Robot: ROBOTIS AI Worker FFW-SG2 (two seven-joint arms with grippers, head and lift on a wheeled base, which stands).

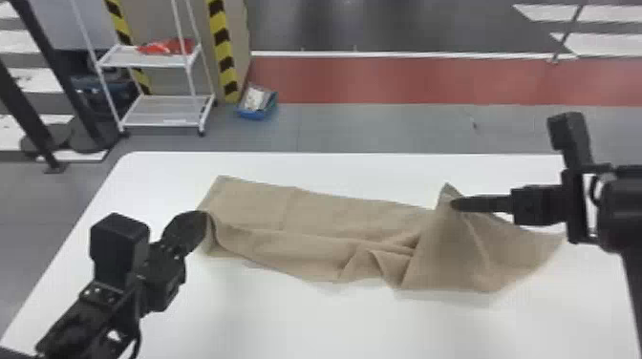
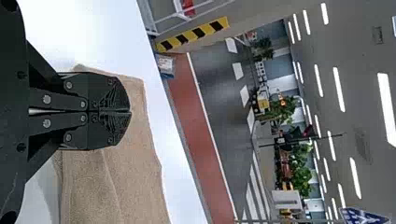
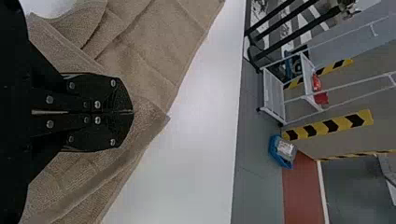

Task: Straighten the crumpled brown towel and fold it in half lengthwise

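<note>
Brown towel [image 1: 325, 215] stretches across the middle of the frame on the white table [image 1: 286, 324], running from left of center to the lower right. Its left part lies in a long band, with a ridge along it and small folds bunched near the center (still a fair few wrinkles there). Toward the right it rises to a peak, from which the cloth slopes down in a broad, creased flap.

At that peak, the right gripper [image 1: 454, 204] reaches in from the right edge, its fingers pinching the cloth; the right wrist view shows a corner poking out past the tips. The left gripper [image 1: 204, 222] comes in from the lower left and meets the towel's left end, fingers pressed together, though I cannot tell whether any cloth is caught between them.

Beyond the table, a white shelf cart [image 1: 162, 112] stands in the upper left, with something red [image 1: 167, 47] on its upper shelf. Just right of it are a yellow-and-black striped edge [image 1: 222, 47] and a blue bin [image 1: 253, 114] on the floor.
</note>
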